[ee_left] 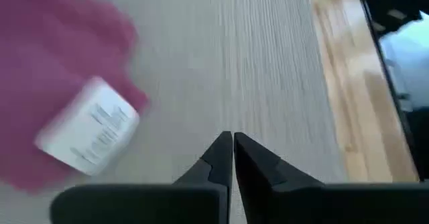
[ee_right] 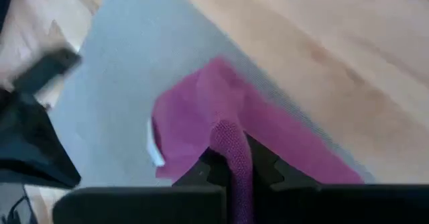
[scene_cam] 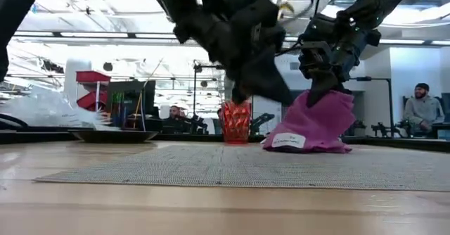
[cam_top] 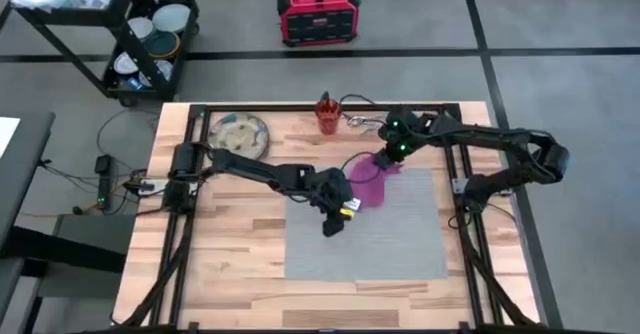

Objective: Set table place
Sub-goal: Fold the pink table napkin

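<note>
Grey mat [cam_top: 385, 236], right end effector [cam_top: 381, 160] pinching napkin [cam_top: 368, 182]

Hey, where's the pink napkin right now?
In the high view the napkin sits bunched at the grey mat's far edge, pinched by the right gripper, with the left gripper just beside it.

Napkin [ee_left: 60, 83] blurred in left wrist view and cut by that picture's edge; print on its white tag [ee_left: 90, 131] unreadable. In right wrist view the right gripper [ee_right: 231, 158] shows the pinched fold of napkin between its fingers. Steel cutlery [cam_top: 362, 122] by the cup [cam_top: 327, 114], near the table's [cam_top: 230, 274] far edge, too small to sort into pieces.
</note>
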{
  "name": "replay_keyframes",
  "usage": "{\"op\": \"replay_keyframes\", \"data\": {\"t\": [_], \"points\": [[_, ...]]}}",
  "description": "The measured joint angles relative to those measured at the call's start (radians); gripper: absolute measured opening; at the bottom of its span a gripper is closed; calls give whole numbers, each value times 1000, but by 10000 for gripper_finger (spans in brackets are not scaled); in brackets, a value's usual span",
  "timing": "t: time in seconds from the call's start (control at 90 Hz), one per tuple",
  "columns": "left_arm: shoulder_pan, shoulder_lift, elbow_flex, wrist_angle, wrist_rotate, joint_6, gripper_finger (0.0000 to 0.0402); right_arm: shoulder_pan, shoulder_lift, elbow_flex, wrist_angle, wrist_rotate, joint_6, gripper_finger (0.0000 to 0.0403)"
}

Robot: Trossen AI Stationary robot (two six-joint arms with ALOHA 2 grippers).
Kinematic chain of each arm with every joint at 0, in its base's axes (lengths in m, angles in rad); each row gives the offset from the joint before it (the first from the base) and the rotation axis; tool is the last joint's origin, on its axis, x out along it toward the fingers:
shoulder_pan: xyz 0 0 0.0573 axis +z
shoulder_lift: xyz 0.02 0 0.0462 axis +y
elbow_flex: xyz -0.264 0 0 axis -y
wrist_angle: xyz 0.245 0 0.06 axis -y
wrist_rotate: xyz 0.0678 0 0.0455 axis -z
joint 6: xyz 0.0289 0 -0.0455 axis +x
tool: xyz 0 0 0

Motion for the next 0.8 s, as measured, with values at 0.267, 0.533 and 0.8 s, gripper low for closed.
{"op": "replay_keyframes", "data": {"t": [0.267, 0.533, 0.8], "points": [[139, -44, 1, 13, -91, 83, 0, 104, 0, 0, 55, -16, 33, 0], [203, -54, 1, 68, 112, 125, 46, 176, -1, 0, 90, -27, 74, 0], [185, -56, 11, 71, 177, 149, 168, 182, -1, 0, 93, -29, 80, 0]]}}
